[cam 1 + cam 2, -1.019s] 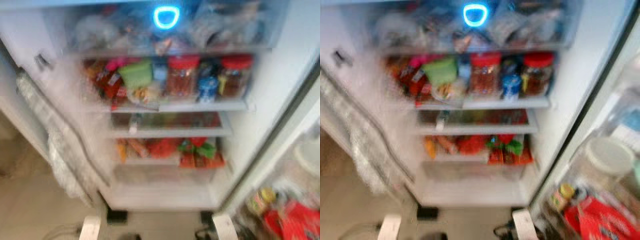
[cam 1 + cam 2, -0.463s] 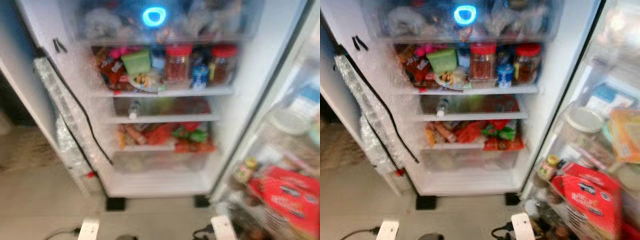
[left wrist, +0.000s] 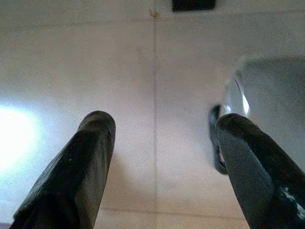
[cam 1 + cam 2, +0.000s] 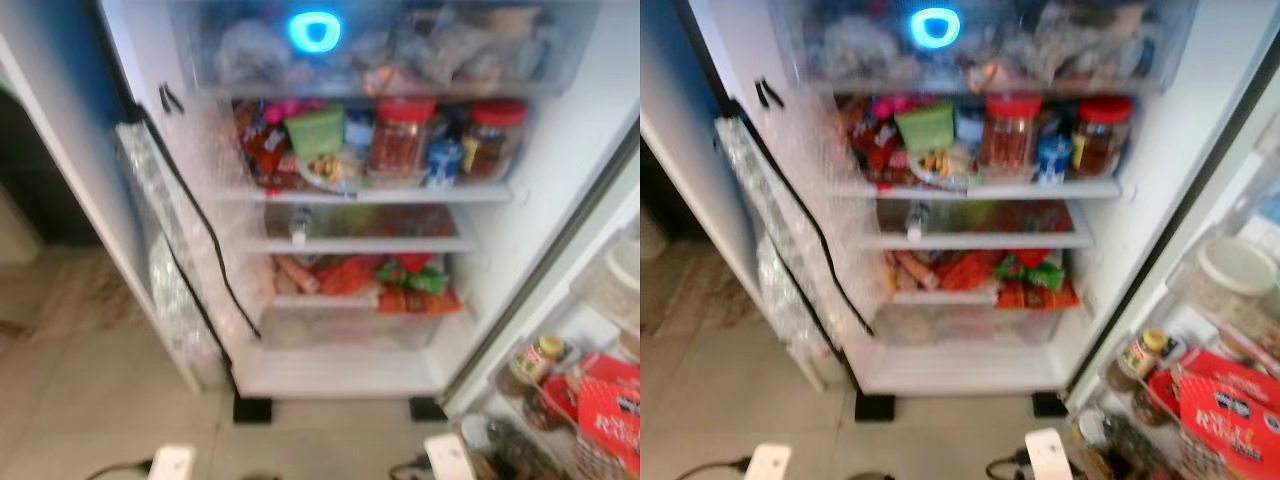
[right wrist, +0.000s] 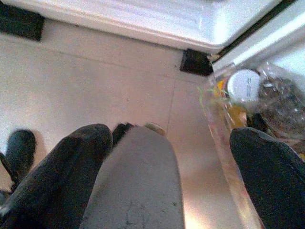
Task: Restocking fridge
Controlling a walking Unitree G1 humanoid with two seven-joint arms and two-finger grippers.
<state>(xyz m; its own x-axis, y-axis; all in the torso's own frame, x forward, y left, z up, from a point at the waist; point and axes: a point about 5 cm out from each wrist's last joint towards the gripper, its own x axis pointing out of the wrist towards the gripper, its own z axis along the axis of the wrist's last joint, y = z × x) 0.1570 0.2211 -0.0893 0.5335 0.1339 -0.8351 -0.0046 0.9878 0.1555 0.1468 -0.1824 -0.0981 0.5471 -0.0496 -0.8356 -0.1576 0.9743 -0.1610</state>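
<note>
Fridge (image 4: 970, 200) stands open dead ahead, shelves packed; view has swung left since a second ago, door bins less in frame. Left gripper (image 3: 159, 157) and right gripper (image 5: 171, 162) hang spread wide over floor, empty. Nothing picked yet.

The fridge (image 4: 1160, 180) stands open, shelves crowded (jars, packets).

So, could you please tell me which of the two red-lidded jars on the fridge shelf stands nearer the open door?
The right-hand jar, with darker contents, stands nearest the door. The other jar stands left of the blue can.
</note>
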